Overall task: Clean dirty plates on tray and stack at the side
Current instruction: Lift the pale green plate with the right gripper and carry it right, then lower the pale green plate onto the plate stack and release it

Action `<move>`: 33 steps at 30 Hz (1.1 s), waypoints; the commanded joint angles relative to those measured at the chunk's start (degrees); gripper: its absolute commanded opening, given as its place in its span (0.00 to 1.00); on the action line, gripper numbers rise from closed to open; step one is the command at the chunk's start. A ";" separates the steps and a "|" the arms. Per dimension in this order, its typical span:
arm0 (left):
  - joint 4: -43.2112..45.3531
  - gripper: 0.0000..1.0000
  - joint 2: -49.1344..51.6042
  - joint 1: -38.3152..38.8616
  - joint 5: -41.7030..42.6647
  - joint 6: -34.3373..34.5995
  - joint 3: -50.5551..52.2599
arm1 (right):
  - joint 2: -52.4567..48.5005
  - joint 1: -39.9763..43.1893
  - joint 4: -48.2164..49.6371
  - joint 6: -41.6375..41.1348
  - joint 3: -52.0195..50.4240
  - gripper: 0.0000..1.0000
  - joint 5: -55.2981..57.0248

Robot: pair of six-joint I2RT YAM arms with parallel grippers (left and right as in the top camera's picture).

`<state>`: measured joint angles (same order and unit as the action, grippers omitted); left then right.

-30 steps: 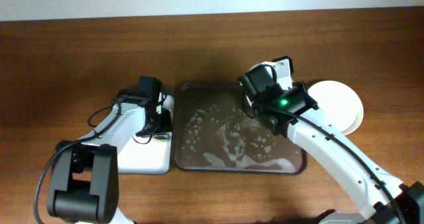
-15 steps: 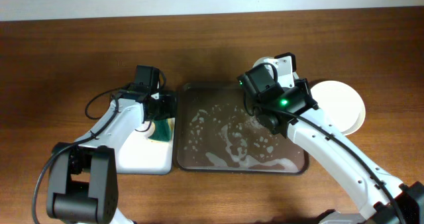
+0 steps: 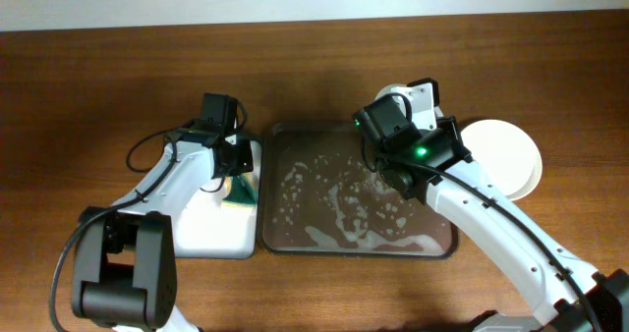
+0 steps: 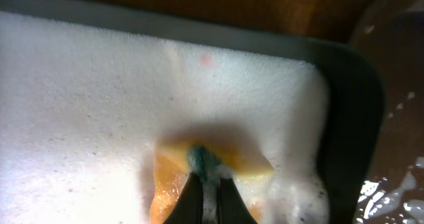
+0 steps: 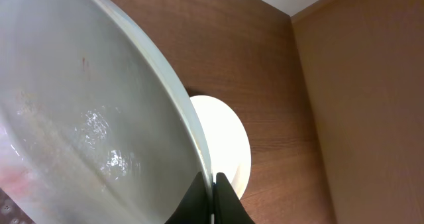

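left gripper (image 4: pixel 207 181) clenched on sponge (image 4: pixel 169 177) at white tray's (image 3: pixel 209 236) right rim, left of bench centre | soapy tray (image 3: pixel 278 224) mid-bench | right gripper (image 5: pixel 213 184) pinching rim of tilted plate (image 5: pixel 86 111) over tray's far-right corner | second plate (image 3: pixel 506 150) flat near right edge

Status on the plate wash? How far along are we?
Done: at least one white plate sits on the table right of the soapy tray. In hand: right claw grips a second plate by its rim, faint red smear showing; left claw pinches the sponge in foam. Left: wipe that plate, stack it.
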<state>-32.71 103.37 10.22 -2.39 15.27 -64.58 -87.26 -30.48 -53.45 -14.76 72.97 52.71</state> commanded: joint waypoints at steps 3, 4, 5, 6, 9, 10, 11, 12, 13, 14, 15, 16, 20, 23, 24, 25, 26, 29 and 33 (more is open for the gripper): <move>-7.37 0.92 -0.52 0.11 0.04 -2.54 -6.84 | 1.05 -0.26 0.55 -0.72 0.87 0.04 1.75; -8.63 0.95 -0.52 0.11 0.02 -2.54 -6.82 | 1.05 -0.26 0.92 -0.68 0.87 0.04 1.86; -9.81 1.00 -0.52 0.11 0.02 -2.54 -6.82 | 1.05 -0.24 1.73 -0.66 0.87 0.04 2.56; -11.06 1.00 -0.52 0.11 0.04 -2.54 -6.82 | 1.05 -0.22 2.51 -0.68 0.87 0.04 3.45; -12.83 1.00 -0.52 0.11 0.04 -2.54 -6.82 | 1.09 -0.07 4.35 -0.72 1.01 0.04 3.67; -13.03 1.00 -0.52 0.11 0.02 -2.54 -6.82 | 1.09 0.39 4.85 -0.76 0.98 0.04 3.39; -13.05 1.00 -0.52 0.11 0.04 -2.51 -6.82 | 1.09 1.68 4.98 -2.75 1.01 0.04 3.23; -13.07 1.00 -0.52 0.11 0.04 -2.54 -6.82 | 1.09 3.39 4.81 -4.92 1.01 0.04 2.32; -13.16 1.00 -0.52 0.11 0.04 -2.54 -6.82 | 1.09 6.38 4.83 -5.53 1.01 0.04 -1.05; -13.29 1.00 -0.52 0.11 0.04 -2.54 -6.82 | 1.09 10.64 4.79 -6.82 1.01 0.04 -6.45; -13.27 1.00 -0.52 0.11 0.02 -2.54 -6.82 | 1.09 14.62 4.61 -8.35 0.98 0.04 -11.91; -13.27 1.00 -0.52 0.11 0.02 -2.54 -6.82 | 1.09 18.53 4.63 -8.70 0.98 0.04 -17.81; -13.27 1.00 -0.52 0.11 0.02 -2.54 -6.82 | 0.81 39.76 2.69 -8.70 0.96 0.04 -43.04; -13.25 1.00 -0.52 0.11 0.02 -2.54 -6.82 | -0.76 50.58 0.26 -8.68 0.46 0.04 -48.50; -13.25 1.00 -0.52 0.11 0.02 -2.54 -6.82 | -1.42 52.89 0.07 -8.63 0.04 0.04 -48.96; -13.25 1.00 -0.52 0.11 0.02 -2.54 -6.82 | -2.23 55.06 0.15 -8.66 -0.68 0.04 -49.53; -13.25 1.00 -0.52 0.11 0.02 -2.54 -6.82 | -3.32 57.02 0.33 -8.66 -1.49 0.04 -49.66; -13.25 1.00 -0.52 0.11 0.02 -2.54 -6.82 | -6.38 58.34 1.05 -8.66 -1.66 0.05 -50.16; -13.25 1.00 -0.52 0.11 0.02 -2.51 -6.82 | -6.75 58.18 4.35 -5.25 -1.66 0.61 -62.71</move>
<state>-45.89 103.50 10.20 -2.39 13.21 -70.83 -94.15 27.77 -50.63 -23.00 71.77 1.17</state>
